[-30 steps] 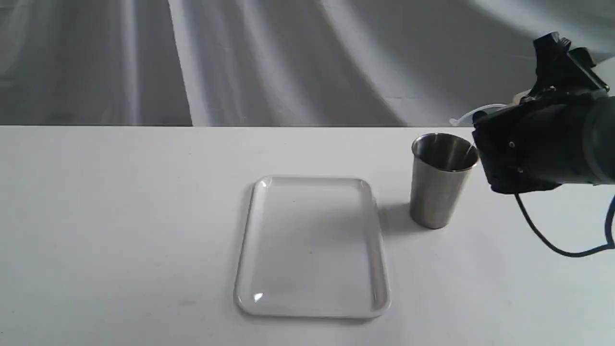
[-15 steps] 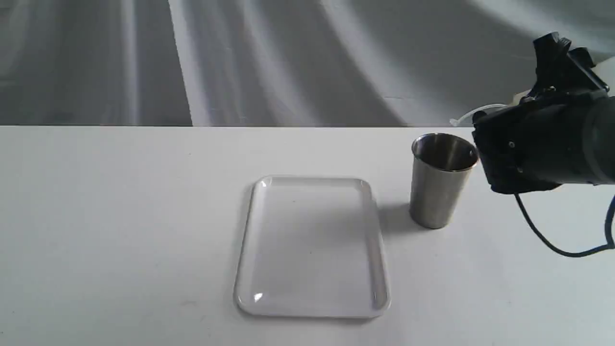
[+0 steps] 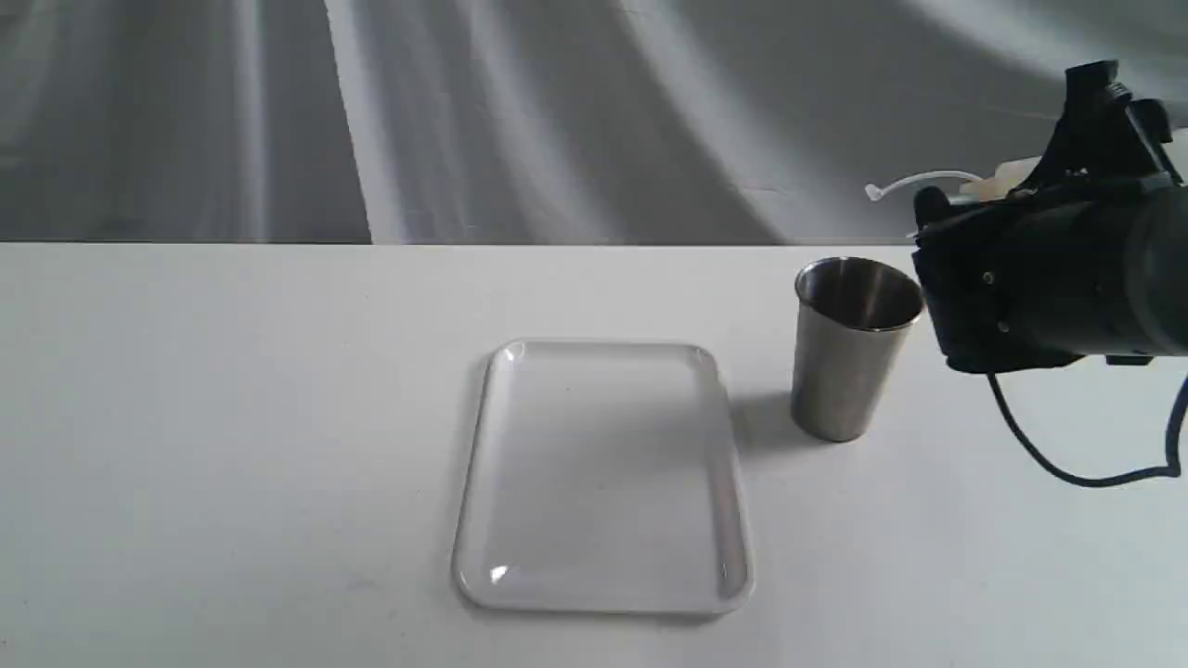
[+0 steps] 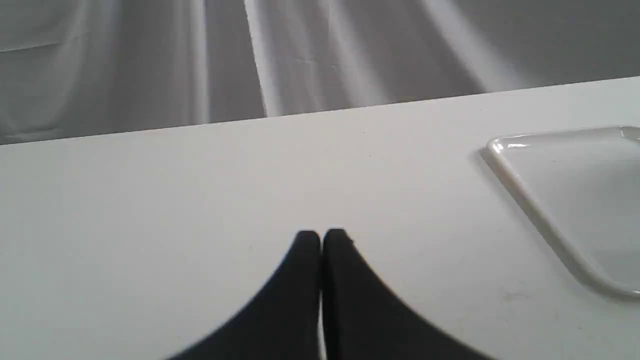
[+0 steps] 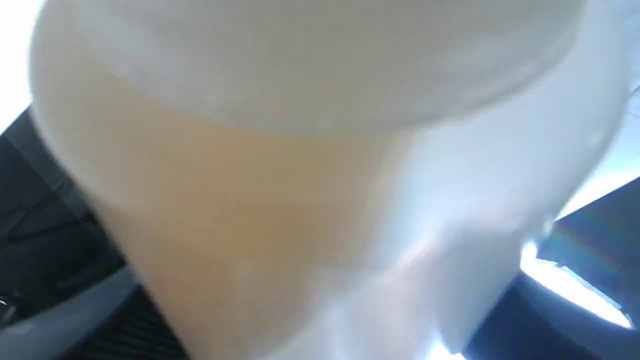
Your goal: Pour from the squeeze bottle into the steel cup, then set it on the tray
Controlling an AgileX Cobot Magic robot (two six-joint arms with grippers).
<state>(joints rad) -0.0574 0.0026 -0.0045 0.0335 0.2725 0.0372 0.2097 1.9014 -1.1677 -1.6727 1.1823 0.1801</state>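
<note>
R gripper clamped wide on squeeze bottle, bottle lying approx level, nozzle aimed left, higher than steel cup. Tray further left, past cup. L gripper jaws together, empty.

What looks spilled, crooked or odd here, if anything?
Nothing stands out. The steel cup stands upright on the table beside the tray, and no puddle shows on either. The squeeze bottle lies tilted in the right gripper, its nozzle higher than the cup's rim, which fits pouring.
</note>
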